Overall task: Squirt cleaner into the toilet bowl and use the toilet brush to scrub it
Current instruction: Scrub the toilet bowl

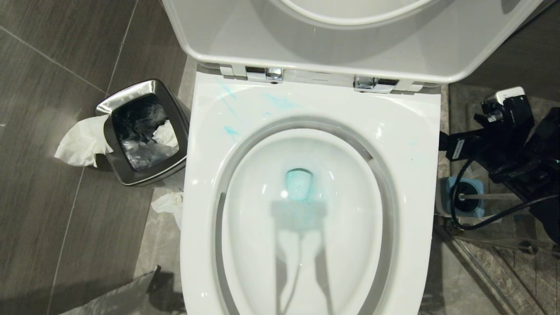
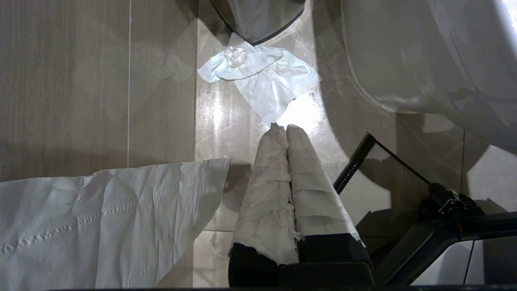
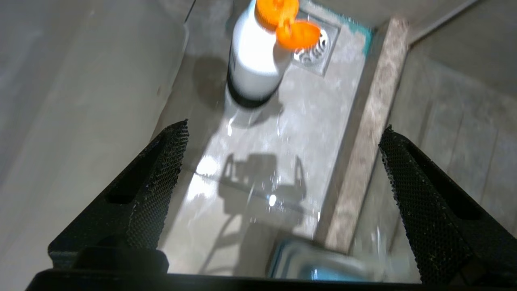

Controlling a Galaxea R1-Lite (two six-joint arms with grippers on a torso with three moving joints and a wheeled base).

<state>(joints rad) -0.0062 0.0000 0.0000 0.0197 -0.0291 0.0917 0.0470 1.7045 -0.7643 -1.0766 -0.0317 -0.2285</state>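
Cleaner (image 1: 299, 184) already tints the toilet bowl (image 1: 407, 144), so we bring our wide-open right gripper (image 3: 282, 202) back and sideways toward the toilet brush (image 1: 490, 197) in its holder (image 1: 466, 197) beside the bowl, left gripper (image 2: 286, 133) pressed together.

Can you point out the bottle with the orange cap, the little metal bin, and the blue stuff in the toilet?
bottle (image 3: 254, 60), right wrist view: white body.
metal bin (image 1: 175, 114), head view: rim.
cleaner (image 1: 299, 184), head view: blue pool.

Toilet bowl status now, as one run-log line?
cleaner tints toilet bowl | right hand open, empty, above floor beside bottle | left hand shut, parked | scrubbing not started
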